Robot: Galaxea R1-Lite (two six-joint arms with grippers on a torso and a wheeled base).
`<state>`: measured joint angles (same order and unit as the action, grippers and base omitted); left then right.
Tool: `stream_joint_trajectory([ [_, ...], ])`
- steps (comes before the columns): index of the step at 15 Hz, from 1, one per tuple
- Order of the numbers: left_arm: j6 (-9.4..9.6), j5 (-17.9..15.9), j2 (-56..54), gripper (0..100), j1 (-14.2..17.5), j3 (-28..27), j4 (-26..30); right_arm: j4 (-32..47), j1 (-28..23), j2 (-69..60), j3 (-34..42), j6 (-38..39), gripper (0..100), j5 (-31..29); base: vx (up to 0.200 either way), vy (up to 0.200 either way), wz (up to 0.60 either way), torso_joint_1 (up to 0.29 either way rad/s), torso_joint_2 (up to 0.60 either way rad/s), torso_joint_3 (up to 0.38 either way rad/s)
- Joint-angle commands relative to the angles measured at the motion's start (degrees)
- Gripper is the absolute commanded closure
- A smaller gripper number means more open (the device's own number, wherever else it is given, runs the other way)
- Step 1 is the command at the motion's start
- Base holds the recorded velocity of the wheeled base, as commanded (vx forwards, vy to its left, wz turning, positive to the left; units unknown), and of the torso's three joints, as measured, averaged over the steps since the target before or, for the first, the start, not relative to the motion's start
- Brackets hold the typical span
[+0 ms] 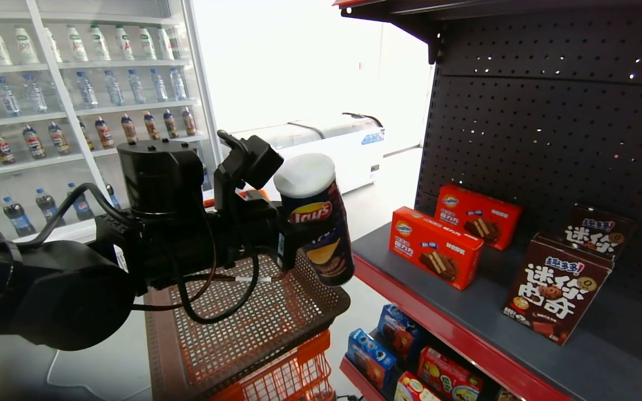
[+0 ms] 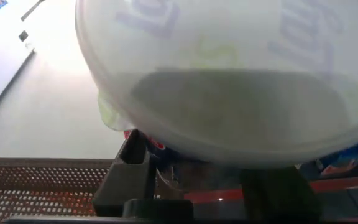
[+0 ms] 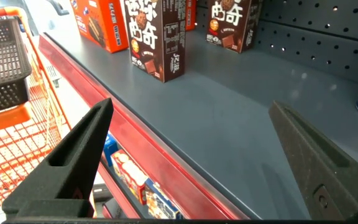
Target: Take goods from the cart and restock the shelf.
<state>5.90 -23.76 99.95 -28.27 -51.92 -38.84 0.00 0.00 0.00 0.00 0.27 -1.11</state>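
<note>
A tall dark pegboard shelf [image 1: 544,133] with a grey deck and red front edge fills the robot's right side. A glass-door cooler [image 1: 76,83] lined with bottles stands to the left, with a white chest freezer [image 1: 321,139] farther back.

An orange wire cart [image 1: 254,328] with a brown mesh top tray sits between them, just beside the shelf.

The left gripper [image 1: 301,245] is clamped around the middle of a can of chips [image 1: 318,223]. It holds the can nearly upright, white lid up, in the air over the tray's shelf-side edge and close to the deck's front edge. The right gripper [image 3: 191,162] hovers over the bare grey deck, its two black fingers [image 3: 73,155] spread wide and empty.

Two red biscuit boxes [image 1: 435,247] lie on the deck, one behind the other. Two brown cookie boxes [image 1: 558,288] stand beside them. Small blue and red boxes [image 1: 374,356] sit on the shelf level below.
</note>
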Motion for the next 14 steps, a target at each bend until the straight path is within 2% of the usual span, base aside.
stream_joint_trajectory([
  [1, -0.01, -1.3, -3.4, 100, -0.1, 2.0, 3.1, 0.0, 0.0, 0.0, 0.0, 0.0, 0, 0.0, 0.000, 0.000, 0.00, 0.000, 0.00, 0.000],
  [2, 0.08, -1.6, -4.5, 100, -0.3, 1.9, 5.5, 0.0, 0.0, 0.0, 0.0, 0.0, 0, 0.0, 0.000, 0.000, 0.00, 0.000, 0.00, 0.000],
  [3, 0.08, -1.6, -7.4, 100, -0.7, 1.8, 11.2, 0.0, 0.0, 0.0, 0.0, 0.0, 0, 0.1, 0.000, 0.000, 0.00, 0.000, 0.00, 0.000],
  [7, -0.01, -2.0, -9.0, 100, -1.3, -1.9, 15.8, 0.0, 0.0, 0.0, 0.0, 0.0, 0, 0.0, 0.000, 0.000, 0.00, 0.000, 0.00, 0.000],
  [9, -0.01, -5.1, -13.7, 100, -2.5, -1.9, 24.9, 0.0, 0.0, 0.0, 0.0, 0.0, 0, 0.0, 0.000, 0.000, 0.00, 0.000, 0.00, 0.000],
  [11, 0.08, -6.0, -16.7, 100, -4.2, -2.0, 28.6, 0.0, 0.0, 0.0, 0.0, 0.0, 0, 0.0, 0.000, 0.000, 0.00, 0.000, 0.00, 0.000],
  [14, 0.08, -6.7, -17.9, 100, -5.7, -1.9, 30.1, 0.0, 0.0, 0.0, 0.0, 0.0, 0, 0.0, 0.000, 0.000, 0.00, 0.000, 0.00, 0.000],
])
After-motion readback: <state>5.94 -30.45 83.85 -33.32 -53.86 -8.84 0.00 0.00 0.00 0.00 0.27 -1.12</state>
